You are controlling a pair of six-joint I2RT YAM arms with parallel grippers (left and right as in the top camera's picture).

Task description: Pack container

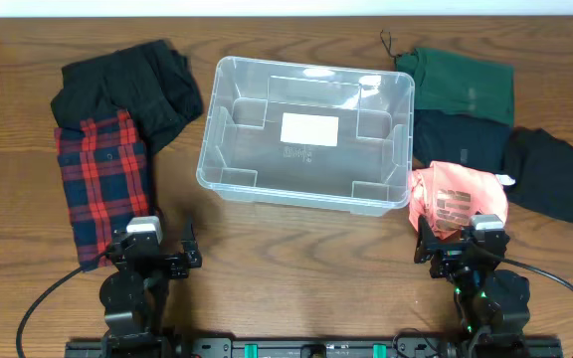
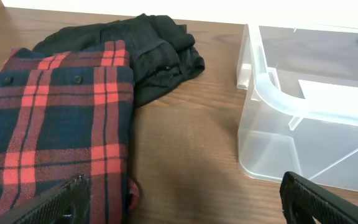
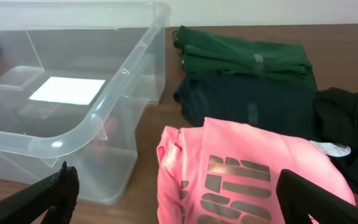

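Observation:
The clear plastic container [image 1: 229,169] stands empty at the table's middle, a white label on its bottom; it also shows in the left wrist view [image 2: 272,87] and the right wrist view [image 3: 117,93]. A folded red plaid shirt [image 1: 102,184] lies left of it, with a black garment [image 1: 132,85] behind. A pink printed shirt [image 1: 456,199] lies at the container's right front corner. My left gripper [image 1: 157,261] is open and empty by the plaid shirt's near end [image 2: 55,137]. My right gripper [image 1: 463,257] is open and empty just in front of the pink shirt [image 3: 247,174].
A green garment [image 1: 463,85], a dark navy garment [image 1: 461,139] and a black garment [image 1: 555,174] lie right of the container. The table's far edge runs just behind the garments. Cables trail from both grippers' wrist cameras toward the near edge.

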